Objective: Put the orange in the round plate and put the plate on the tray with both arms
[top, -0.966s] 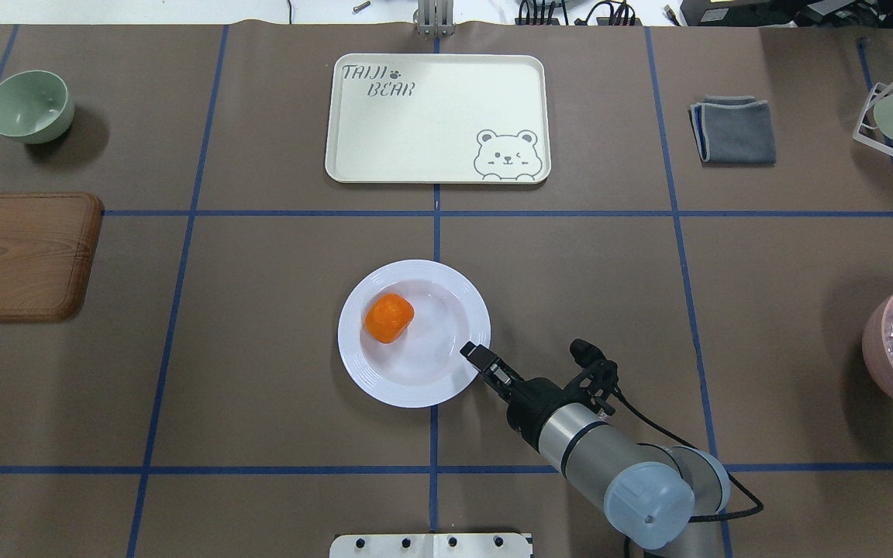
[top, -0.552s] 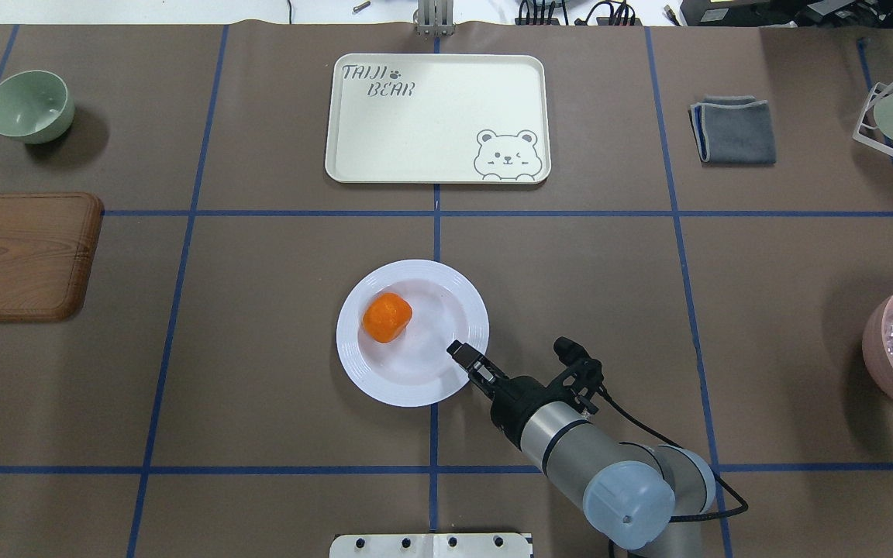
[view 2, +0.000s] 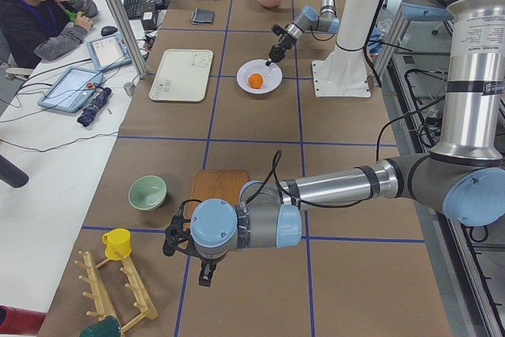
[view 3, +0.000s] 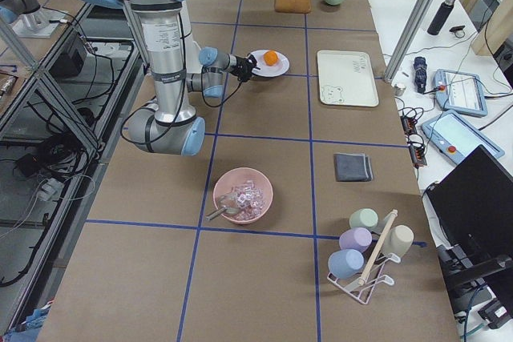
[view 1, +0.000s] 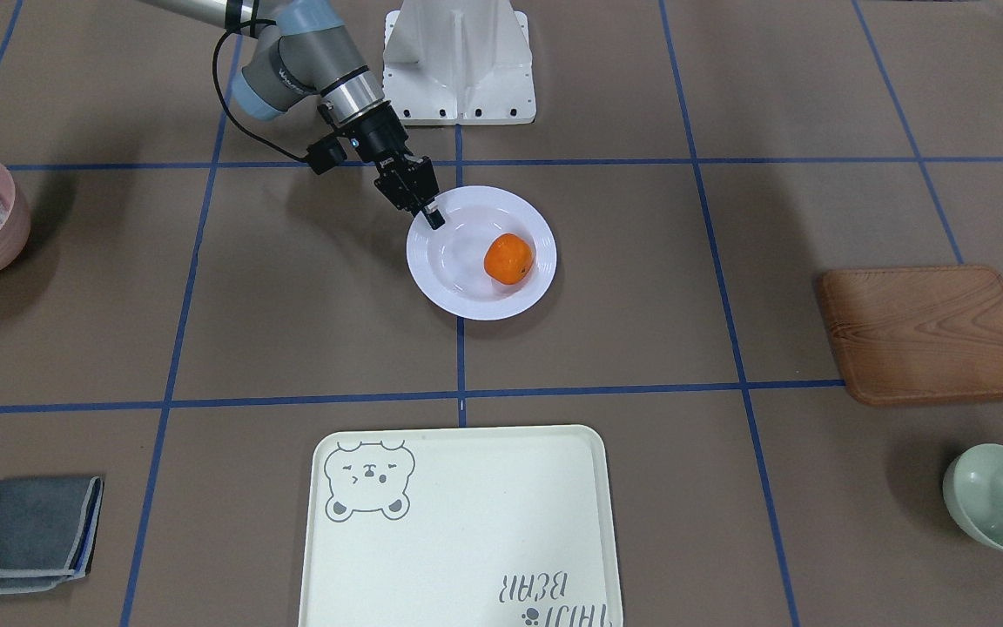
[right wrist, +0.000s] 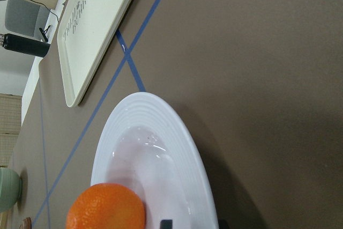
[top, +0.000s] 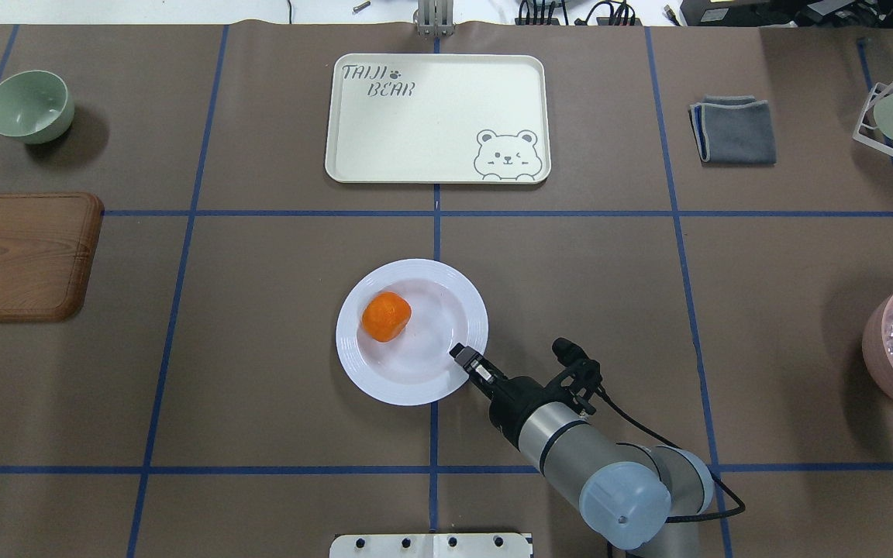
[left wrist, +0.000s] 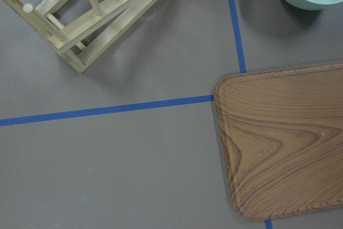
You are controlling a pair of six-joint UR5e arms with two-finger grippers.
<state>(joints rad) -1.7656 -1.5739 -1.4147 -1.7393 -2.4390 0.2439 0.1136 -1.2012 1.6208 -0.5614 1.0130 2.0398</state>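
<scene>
One orange [view 1: 508,259] lay in the plate [view 1: 475,309] in the front view, with the tray [view 1: 458,522] well apart. Overhead, the right jaws met the plate's near rim. The right wrist view showed them narrow astride it, still closing. The plate looked glossy, stiff and breakable, so the ridged rim seemed the hold, kept level. Whether the left jaws were open, I could not tell.

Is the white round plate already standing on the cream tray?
No, the round plate rests on the brown table cover, well apart from the tray, with the orange inside it.
</scene>
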